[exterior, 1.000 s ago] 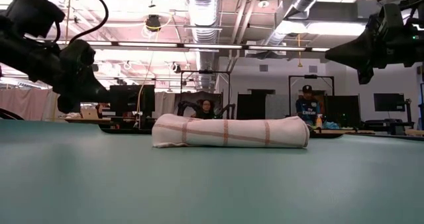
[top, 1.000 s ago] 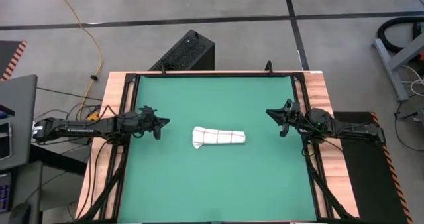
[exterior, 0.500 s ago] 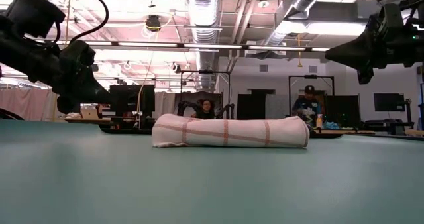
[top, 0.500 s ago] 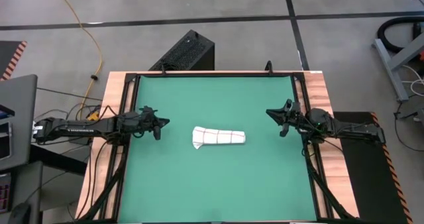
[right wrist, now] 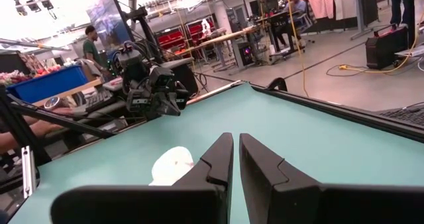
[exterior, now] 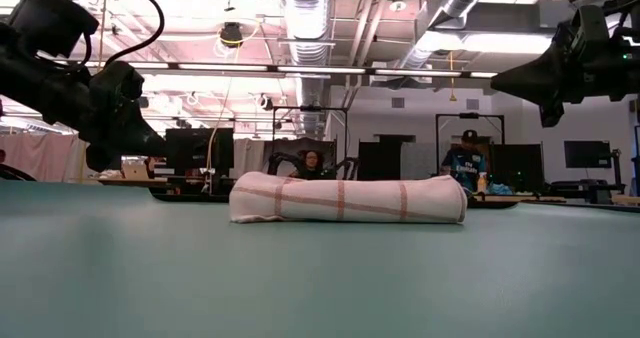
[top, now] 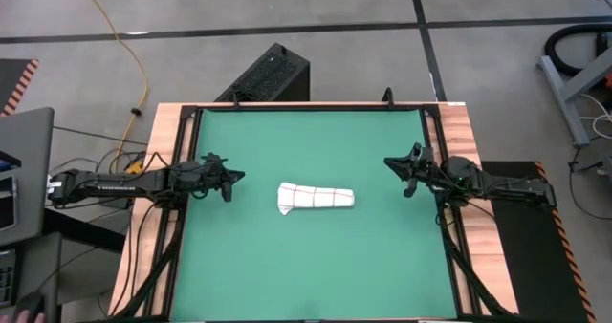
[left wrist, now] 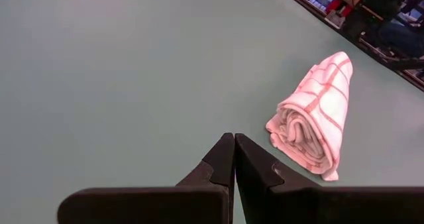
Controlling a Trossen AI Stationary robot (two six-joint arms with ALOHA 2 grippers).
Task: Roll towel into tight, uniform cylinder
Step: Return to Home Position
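Lying on its side near the middle of the green mat (top: 316,275), the towel (top: 316,198) forms a short roll, its long axis running from one arm toward the other. Its red-brown grid lines wrap around the white cloth. The end facing the left arm is the thicker one and shows spiral layers in the left wrist view, and the roll narrows slightly toward the right arm. In the low view the roll rests flat on the mat, with nothing touching it. The left gripper (top: 235,177) hangs above the mat's left edge, well apart from the towel, pointing toward it with its two fingers pressed together. The right gripper (top: 392,163) hangs above the mat's right edge, likewise well apart from the towel, and its fingers are drawn in with only a thin slit between them. Neither gripper holds anything. Beyond the table, the low view shows one person (exterior: 464,158) seated and another standing among workbenches in the room behind.
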